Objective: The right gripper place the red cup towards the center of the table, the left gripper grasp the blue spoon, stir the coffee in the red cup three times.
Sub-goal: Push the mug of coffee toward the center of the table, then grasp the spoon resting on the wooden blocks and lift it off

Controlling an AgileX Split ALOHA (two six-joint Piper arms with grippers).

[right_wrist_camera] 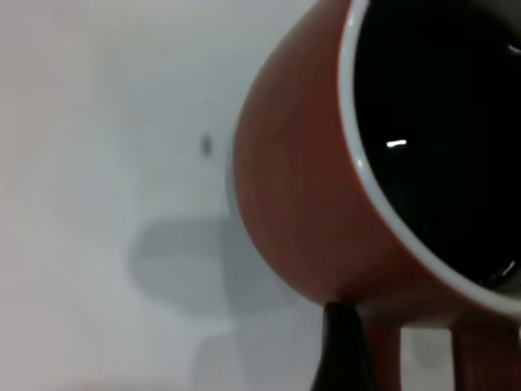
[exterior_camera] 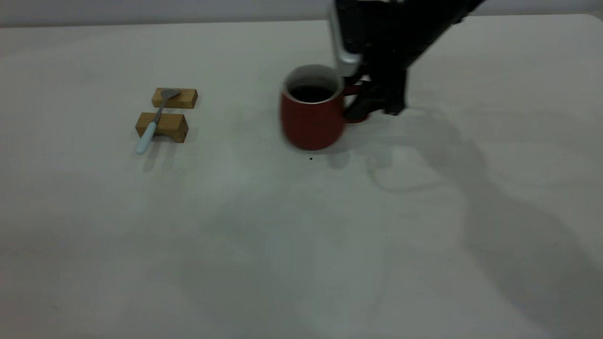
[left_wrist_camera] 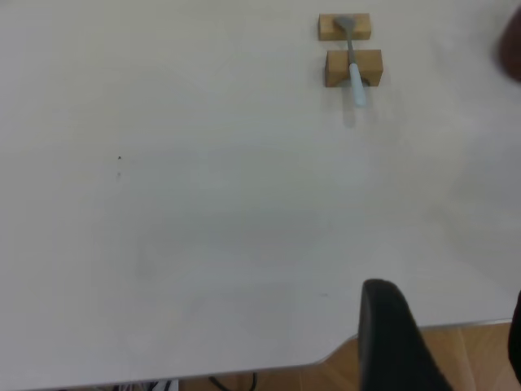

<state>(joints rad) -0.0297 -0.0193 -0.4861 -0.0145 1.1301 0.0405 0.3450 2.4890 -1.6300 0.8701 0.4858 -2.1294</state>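
Exterior view shows the right gripper, a black arm end with black fingers and a silver-grey block, down at the red loop handle of the rounded dark red cup with its white rim. One black finger shows just beside the handle in the right wrist view, but whether the fingers are pinching the handle or standing loose around it cannot be told. The cup sits near the middle of the large off-white matte table, slightly toward its far edge.

The step in hand looks like setting the cup toward the centre. To do it well, the cup should travel level and slowly, base flat on the surface before the fingers let go, then the gripper should draw away from the handle without nudging it.

Dark, nearly black coffee fills the cup to a fair way below the rim, so a jolt could spill it.

The small slim blue spoon, pale blue handle with grey metal neck and bowl, lies across two wooden blocks, well apart from the cup. The left gripper hangs back at the table's near edge, far from the spoon; its fingers are spread and hold nothing.
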